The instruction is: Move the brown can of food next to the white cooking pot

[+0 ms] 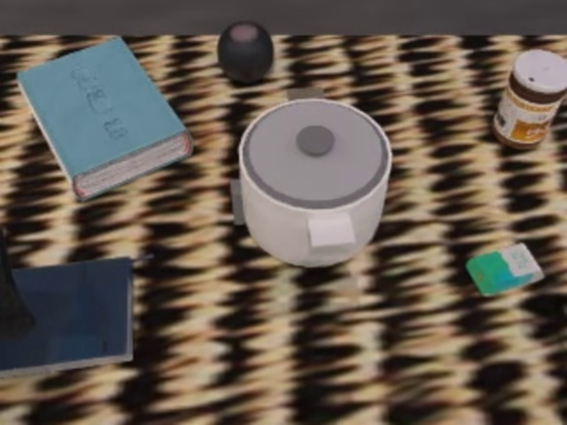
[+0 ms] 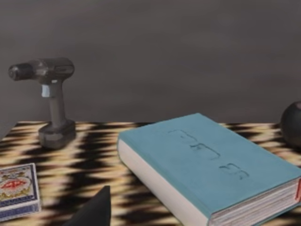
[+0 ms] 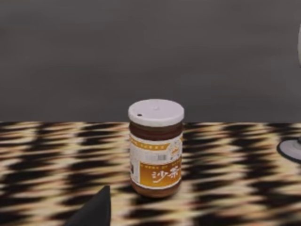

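White pot (image 1: 312, 208), grey lid (image 1: 315, 152) — brown-banded can (image 1: 529, 97), orange-white label — teal book (image 1: 102, 111).

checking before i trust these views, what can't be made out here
- Both grippers: each wrist view shows only a dark fingertip at its edge; open or shut unknown.
- Left arm: top view's left edge cuts it off.
- Ball: cut by the left wrist view's edge.
- Can: label text too small in the top view.
- Pot: lid hides its contents.
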Available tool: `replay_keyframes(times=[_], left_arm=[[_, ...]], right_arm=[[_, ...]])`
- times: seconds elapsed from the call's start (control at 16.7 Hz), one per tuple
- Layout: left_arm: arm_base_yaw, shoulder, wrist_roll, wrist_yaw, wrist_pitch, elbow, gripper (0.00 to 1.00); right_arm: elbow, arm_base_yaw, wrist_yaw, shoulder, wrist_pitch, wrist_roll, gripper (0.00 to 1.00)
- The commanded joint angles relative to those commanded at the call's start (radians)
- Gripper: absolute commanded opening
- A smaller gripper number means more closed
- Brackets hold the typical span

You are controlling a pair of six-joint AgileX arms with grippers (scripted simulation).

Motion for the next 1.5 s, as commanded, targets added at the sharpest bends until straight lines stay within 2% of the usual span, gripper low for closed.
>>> replay_keyframes(times=[0.3,0.6,0.96,1.5], left_arm=[[0.000,0.000,0.000,0.000,0.000,0.000,1.00],[0.000,0.000,0.000,0.000,0.000,0.000,1.00],[0.000,0.000,0.000,0.000,0.000,0.000,1.00],[0.000,0.000,0.000,0.000,0.000,0.000,1.00]], right_arm=[[0.052,-0.001,-0.003,0.048,-0.025,-0.013,1.00],[0.314,-0.003,-0.021,0.301,-0.167,-0.081,1.00],[0.823,-0.007,-0.060,0.814,-0.461,-0.222,1.00],[1.778,-0.019,-0.130,1.760,-1.000,-0.489,1.00]])
